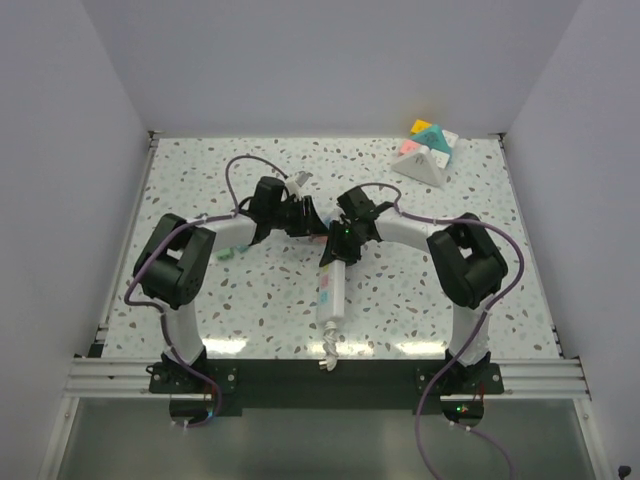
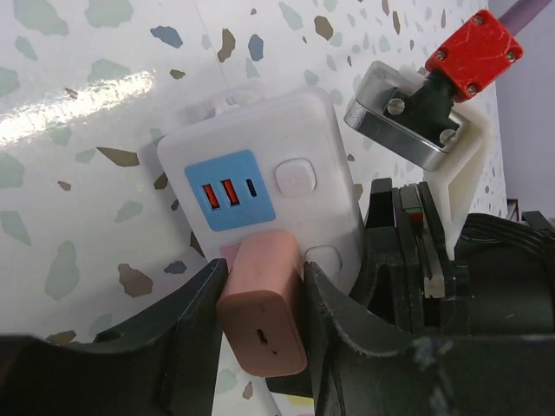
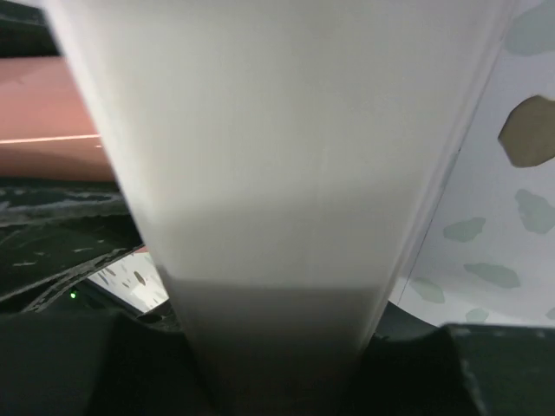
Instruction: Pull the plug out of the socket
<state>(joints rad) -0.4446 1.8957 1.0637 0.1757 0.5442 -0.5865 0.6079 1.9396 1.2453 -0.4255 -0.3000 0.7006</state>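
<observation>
Two robot arms are meeting at the middle of a speckled table, seen from above. A white power strip is lying there with its long axis running from the near edge toward the far side, its cable end pointing at the arms' bases. The plug, a small pink block, is sitting in the strip's face at the far end, just below a blue patch of USB ports. It is sticking straight out of that face toward the left wrist camera, so its long axis is lining up with the left arm's reach. The left gripper is clenching the plug, with one dark finger pressing on each of its side faces. The right gripper is reaching in from the other side. The strip's white body is filling the space between its fingers, and they are clamping it. The left arm is the one placed to pull, probably straight back along the plug's axis and away from the face, while the strip needs holding down.
</observation>
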